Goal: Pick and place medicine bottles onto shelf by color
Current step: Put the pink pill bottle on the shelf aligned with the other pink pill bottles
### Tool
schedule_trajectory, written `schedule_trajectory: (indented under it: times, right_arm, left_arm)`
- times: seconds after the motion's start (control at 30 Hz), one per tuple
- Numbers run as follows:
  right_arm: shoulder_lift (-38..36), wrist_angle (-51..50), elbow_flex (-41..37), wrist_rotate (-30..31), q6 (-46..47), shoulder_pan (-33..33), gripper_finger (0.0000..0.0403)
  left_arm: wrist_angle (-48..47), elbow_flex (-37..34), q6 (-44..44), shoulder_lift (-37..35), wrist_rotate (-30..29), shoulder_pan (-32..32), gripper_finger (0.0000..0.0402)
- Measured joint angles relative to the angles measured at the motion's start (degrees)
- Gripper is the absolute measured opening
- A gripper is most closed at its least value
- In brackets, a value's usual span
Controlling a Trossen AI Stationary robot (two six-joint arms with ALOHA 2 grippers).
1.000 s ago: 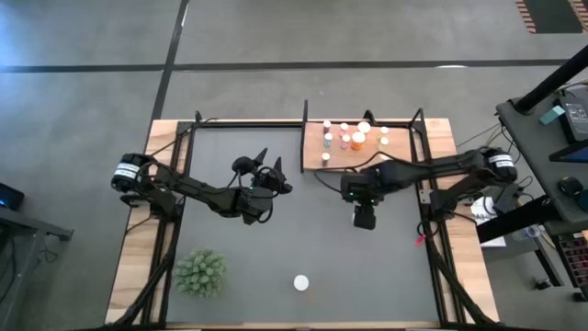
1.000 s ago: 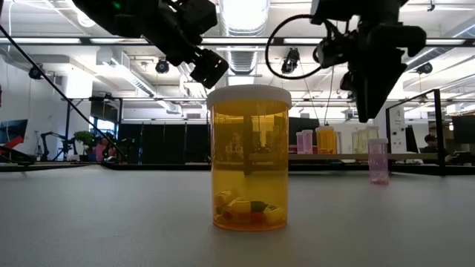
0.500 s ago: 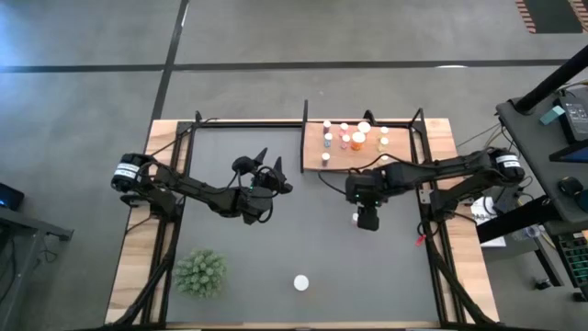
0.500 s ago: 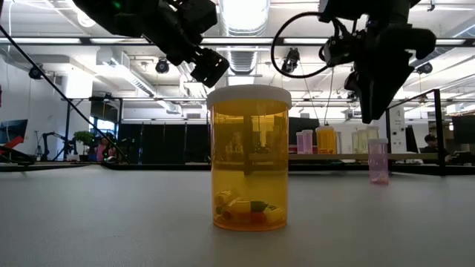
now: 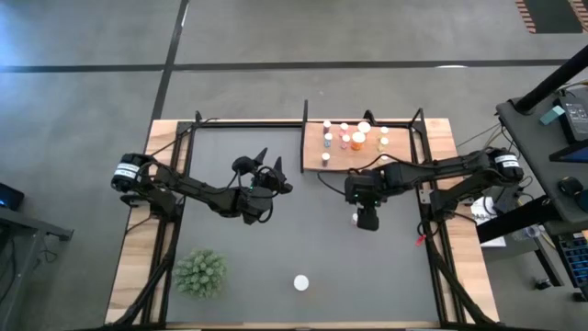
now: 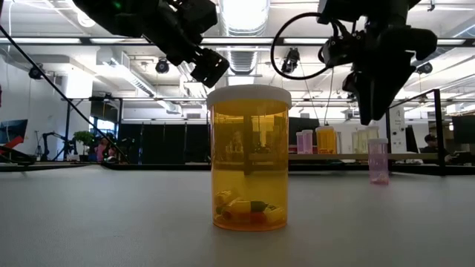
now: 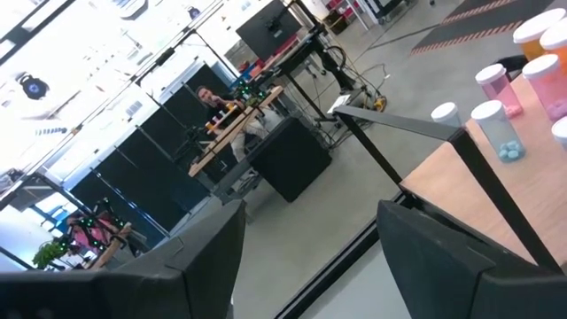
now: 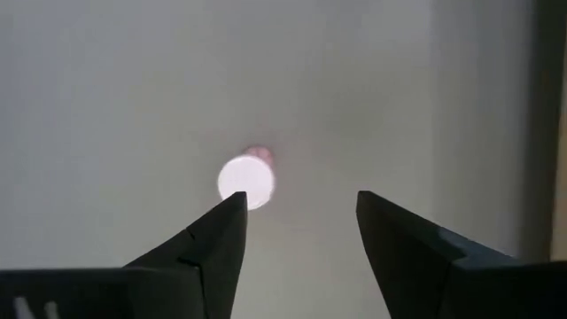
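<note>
Right gripper (image 8: 297,235) fingers seemingly wider than before.

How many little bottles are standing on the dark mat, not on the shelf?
2. An orange bottle stands alone near the mat's front edge. A pink bottle stands just under the open right tool, near the shelf. The arms may hide more.

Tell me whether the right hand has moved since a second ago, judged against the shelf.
Yes, slightly. In the high view the right hand has shifted a little rightward along the shelf's near edge, now hanging over a pink bottle on the mat.
</note>
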Motion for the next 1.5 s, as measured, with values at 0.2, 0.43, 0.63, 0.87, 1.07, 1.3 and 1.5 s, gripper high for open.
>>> schedule_trajectory:
  times: [0.2,0.43,0.63,0.87,1.07,1.3,1.5]
  right_arm:
    - [0.00,2.42,0.00,-1.30,4.11,0.00,0.0210]
    - [0.00,3.65,0.17,-1.25,4.06,0.00,0.0208]
    - [0.00,4.36,0.17,-1.23,3.39,0.00,0.0208]
    - [0.22,2.53,0.17,4.57,5.62,-0.05,0.0208]
    - [0.22,2.21,0.17,5.26,0.43,0.00,0.0208]
    - [0.22,2.36,0.17,2.49,3.13,-0.02,0.0208]
    - [0.22,2.36,0.17,-0.19,3.14,-0.02,0.0245]
  left_arm:
    - [0.00,-0.01,0.00,0.00,0.00,0.00,0.0240]
    - [0.00,-0.05,-0.01,0.00,0.00,0.00,0.0240]
    - [0.00,-0.10,-0.03,0.00,0.00,0.00,0.0240]
    - [0.01,-0.10,-0.06,0.00,0.00,0.00,0.0240]
    - [0.00,-0.09,-0.06,0.00,0.00,-0.01,0.0240]
    - [0.00,-0.05,-0.03,0.00,0.00,0.00,0.0240]
    - [0.00,-0.03,-0.06,0.00,0.00,-0.01,0.0240]
